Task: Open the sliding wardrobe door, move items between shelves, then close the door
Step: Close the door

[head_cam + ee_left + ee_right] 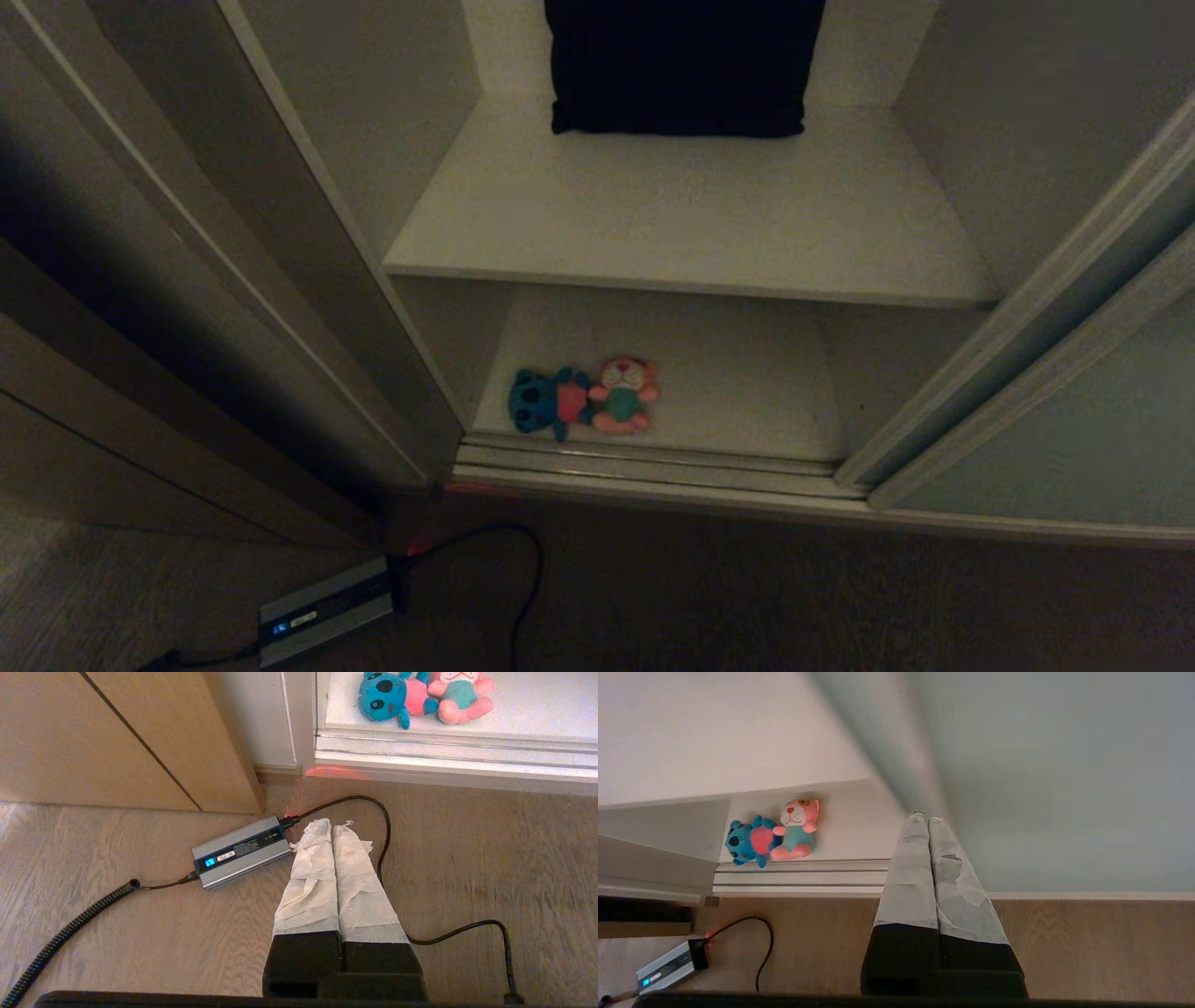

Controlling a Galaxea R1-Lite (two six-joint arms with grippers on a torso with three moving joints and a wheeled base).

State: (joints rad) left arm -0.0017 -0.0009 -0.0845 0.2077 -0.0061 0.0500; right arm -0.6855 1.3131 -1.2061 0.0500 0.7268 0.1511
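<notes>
Both grippers carry nothing; the right gripper (923, 817) has its tape-wrapped fingers (909, 868) pressed flat together, their tips close against the pale metal edge of the sliding wardrobe door (1064, 788), though whether they touch it cannot be told; the left gripper (332, 826) is likewise closed tight with no gap between its fingers, hanging well above the wooden floor (140, 933), with a grey power adapter (243, 851) and its black cable (383, 826) far below; neither arm appears in the head view. From the head view the wardrobe stands open in the middle, with the grey-green door (1074, 439) slid over to the right; two off-white shelves show, the upper shelf (691, 224) bearing a dark folded cloth (681, 65) at its back, the lower shelf (747, 392) holding the two plush toys near its front left corner, just behind the ribbed floor track (653, 467); the teal-blue toy (541, 401) lies on the left and the pink toy (625, 394) on the right, touching each other; a brown wood-grain panel (140, 373) stands at the left of the opening.
</notes>
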